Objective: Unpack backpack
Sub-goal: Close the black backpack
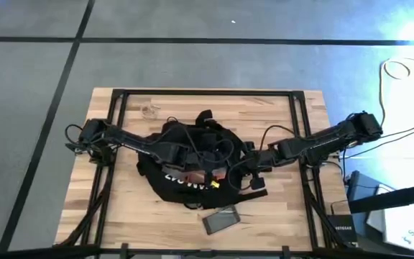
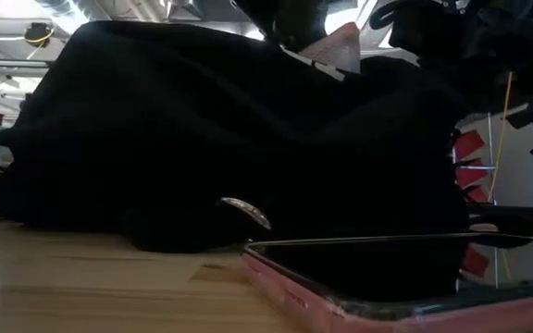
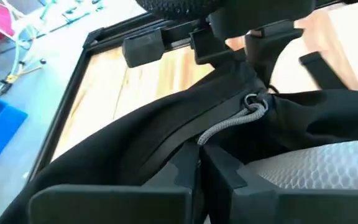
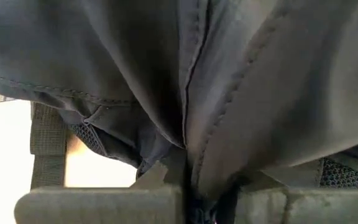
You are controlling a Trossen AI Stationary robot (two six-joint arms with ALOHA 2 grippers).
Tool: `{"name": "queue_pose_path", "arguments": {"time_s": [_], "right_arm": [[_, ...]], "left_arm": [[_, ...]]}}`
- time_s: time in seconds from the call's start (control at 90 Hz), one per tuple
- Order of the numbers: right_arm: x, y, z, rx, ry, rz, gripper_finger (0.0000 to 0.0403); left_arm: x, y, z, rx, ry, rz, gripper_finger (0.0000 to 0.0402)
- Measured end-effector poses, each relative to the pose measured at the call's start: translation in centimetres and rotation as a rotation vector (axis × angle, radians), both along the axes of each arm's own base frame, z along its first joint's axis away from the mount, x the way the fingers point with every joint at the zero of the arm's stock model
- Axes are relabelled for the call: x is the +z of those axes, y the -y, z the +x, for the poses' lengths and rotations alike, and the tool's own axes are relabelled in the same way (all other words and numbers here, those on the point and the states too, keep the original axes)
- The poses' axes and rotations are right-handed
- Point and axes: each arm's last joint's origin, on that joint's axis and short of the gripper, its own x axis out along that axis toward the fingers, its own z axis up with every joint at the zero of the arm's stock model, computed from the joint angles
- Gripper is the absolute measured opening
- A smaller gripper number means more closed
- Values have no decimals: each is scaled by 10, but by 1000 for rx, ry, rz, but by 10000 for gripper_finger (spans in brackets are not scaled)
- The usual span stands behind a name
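Observation:
The black backpack (image 1: 182,180) lies in the middle of the table, with white lettering on its near side. In the low view the backpack (image 2: 202,139) fills most of the picture. My left gripper (image 1: 196,160) comes from the left and is shut on the zipper's grey cord pull. My right gripper (image 1: 240,170) comes from the right and is shut on fabric at the pack's right side. In the left wrist view a white bubble-textured item (image 3: 328,163) shows inside the opening, and a grey cord pull (image 3: 238,121) hangs from the zipper. My left gripper (image 3: 199,160) pinches the end of the grey cord pull between its two fingers. The fabric runs away from the fingers as a raised ridge. My right gripper (image 4: 188,183) pinches a fold of the pack's dark fabric (image 4: 185,134) along a seam. The cloth bunches over the fingers and hides how far back it reaches.
A phone-like device in a pink case (image 1: 220,219) lies flat on the table in front of the pack, close to the low camera (image 2: 405,277). A small clear object (image 1: 149,111) sits at the far left. A black frame (image 1: 207,92) borders the wooden table.

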Motion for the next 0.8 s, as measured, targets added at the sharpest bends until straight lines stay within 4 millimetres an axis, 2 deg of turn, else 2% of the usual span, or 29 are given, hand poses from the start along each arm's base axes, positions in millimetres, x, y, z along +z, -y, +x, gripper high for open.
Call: {"name": "queue_pose_path", "arguments": {"time_s": [0.289, 0.511, 0.689, 0.8], "right_arm": [[0, 1, 1, -48, 9, 6, 21], [1, 1, 1, -91, 15, 11, 21], [1, 1, 1, -93, 17, 15, 18], [1, 1, 1, -93, 17, 15, 17]], "left_arm": [[5, 23, -5, 78, 63, 114, 0], [9, 41, -14, 214, 71, 312, 0], [10, 46, -17, 257, 69, 363, 0], [8, 45, -18, 268, 68, 337, 0]]}}
